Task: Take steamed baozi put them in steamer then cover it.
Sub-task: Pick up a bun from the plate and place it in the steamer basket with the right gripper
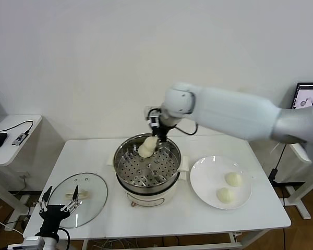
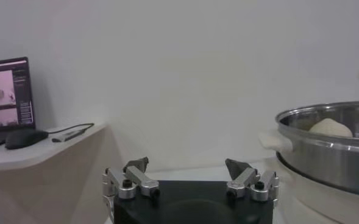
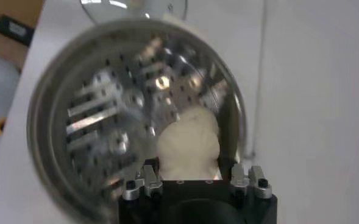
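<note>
My right gripper hangs over the back of the steamer, shut on a cream-white steamed baozi. In the right wrist view that baozi fills the gap between the fingers, above the perforated tray. Another baozi lies on the tray just below it. Two more baozi sit on the white plate to the right. The glass cover lies flat at the table's front left. My left gripper waits open and empty at the cover's near edge.
A side table with a mouse and cables stands to the left. A laptop screen shows at the far right. The steamer's white handle juts toward my left gripper.
</note>
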